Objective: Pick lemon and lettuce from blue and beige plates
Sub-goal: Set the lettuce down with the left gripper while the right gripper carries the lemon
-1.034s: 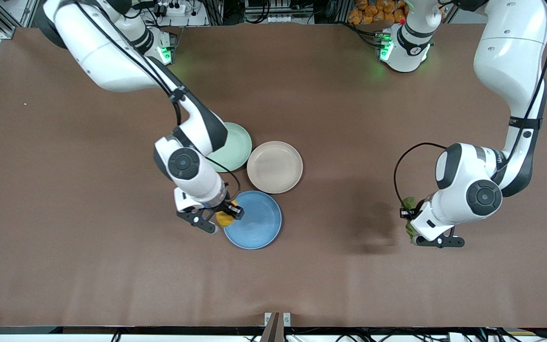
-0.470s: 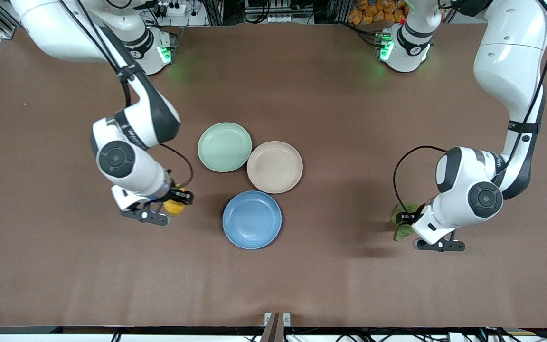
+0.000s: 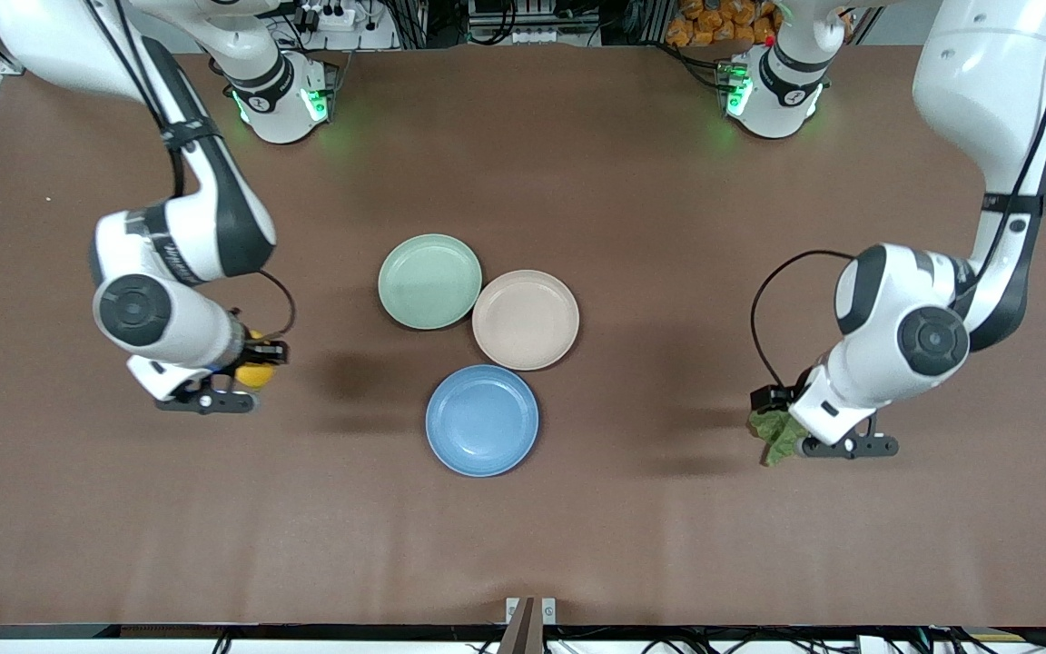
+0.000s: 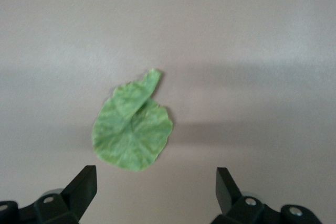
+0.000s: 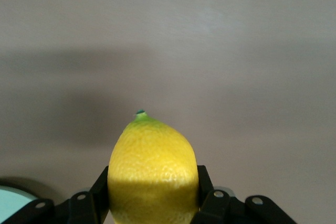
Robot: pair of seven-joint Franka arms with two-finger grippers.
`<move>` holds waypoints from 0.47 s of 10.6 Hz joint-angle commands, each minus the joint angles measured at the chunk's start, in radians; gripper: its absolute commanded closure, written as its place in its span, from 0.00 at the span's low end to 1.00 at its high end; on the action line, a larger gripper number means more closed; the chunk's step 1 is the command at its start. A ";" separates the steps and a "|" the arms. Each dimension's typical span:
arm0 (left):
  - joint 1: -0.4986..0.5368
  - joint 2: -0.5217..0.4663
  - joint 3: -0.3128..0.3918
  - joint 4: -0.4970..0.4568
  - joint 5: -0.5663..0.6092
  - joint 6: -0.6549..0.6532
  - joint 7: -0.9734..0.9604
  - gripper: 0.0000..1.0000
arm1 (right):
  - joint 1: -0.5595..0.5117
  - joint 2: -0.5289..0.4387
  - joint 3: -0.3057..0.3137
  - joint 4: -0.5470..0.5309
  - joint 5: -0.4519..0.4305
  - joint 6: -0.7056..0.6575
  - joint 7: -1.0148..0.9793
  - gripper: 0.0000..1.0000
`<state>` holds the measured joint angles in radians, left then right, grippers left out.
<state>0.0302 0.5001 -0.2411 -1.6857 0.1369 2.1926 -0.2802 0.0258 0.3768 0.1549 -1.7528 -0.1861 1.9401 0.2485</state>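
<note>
**Lemon gripped in the air, lettuce lying loose on the table, all three plates bare**

The landmark is the round sky-blue matte plate (image 3: 482, 421), which sits on the brown table (image 3: 523, 545) with nothing on it. Touching or just beside it, farther from the front camera, is the round pale beige-pink plate (image 3: 525, 319), also bare, and next to that a round pale green plate (image 3: 429, 281).

The right gripper (image 3: 234, 381) is up over bare table well away from the blue plate, toward the right arm's end. Its fingers (image 5: 205, 187) are clenched on the small oval yellow lemon (image 5: 153, 174), whose tiny green-tipped point faces away from the wrist.

The left gripper (image 3: 818, 443) is up over the table well away from the blue plate, toward the left arm's end. Its black fingers (image 4: 81, 184) stand wide apart, released. The wrinkled green lettuce leaf (image 4: 132, 129) with its short stem lies flat on the table below them, clear of both fingertips.
</note>
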 commanded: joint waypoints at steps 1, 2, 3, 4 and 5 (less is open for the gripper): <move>0.033 -0.185 -0.003 -0.260 0.013 0.108 -0.060 0.00 | -0.020 -0.068 -0.073 -0.074 0.052 0.019 -0.154 0.95; 0.033 -0.221 -0.004 -0.302 0.012 0.108 -0.074 0.00 | -0.020 -0.068 -0.108 -0.073 0.069 0.034 -0.208 0.95; 0.033 -0.257 -0.006 -0.336 0.006 0.108 -0.098 0.00 | -0.014 -0.067 -0.156 -0.074 0.101 0.048 -0.271 0.95; 0.033 -0.300 -0.006 -0.374 -0.002 0.107 -0.112 0.00 | -0.015 -0.059 -0.188 -0.079 0.146 0.068 -0.332 0.95; 0.033 -0.349 -0.006 -0.425 -0.002 0.105 -0.131 0.00 | -0.017 -0.056 -0.208 -0.117 0.169 0.120 -0.363 0.95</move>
<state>0.0555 0.2593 -0.2411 -1.9984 0.1367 2.2771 -0.3711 0.0107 0.3428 -0.0265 -1.8062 -0.0681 2.0010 -0.0523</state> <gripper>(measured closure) 0.000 0.339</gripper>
